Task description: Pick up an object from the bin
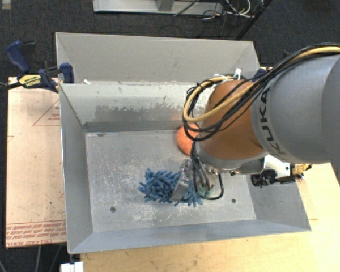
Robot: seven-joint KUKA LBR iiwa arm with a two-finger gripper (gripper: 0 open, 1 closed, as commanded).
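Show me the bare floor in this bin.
In the bin, the widest bare floor lies between the left wall and the blue bristly thing. A second patch runs from that thing back to the rear wall. A smaller one lies right of the claw, toward the front right corner. It is crowded around the claw, under the arm.

camera view, from above and to one side. i saw the arm [306, 112] reach in from the right over the grey bin [116, 152], with its orange cover [232, 132] and looped yellow and black cables [188, 103] above the gripper [184, 190]. the gripper stood low at the bin floor, touching the right end of a blue tufted thing [157, 185], a bundle of short strands lying mid-floor, nearer the front wall.
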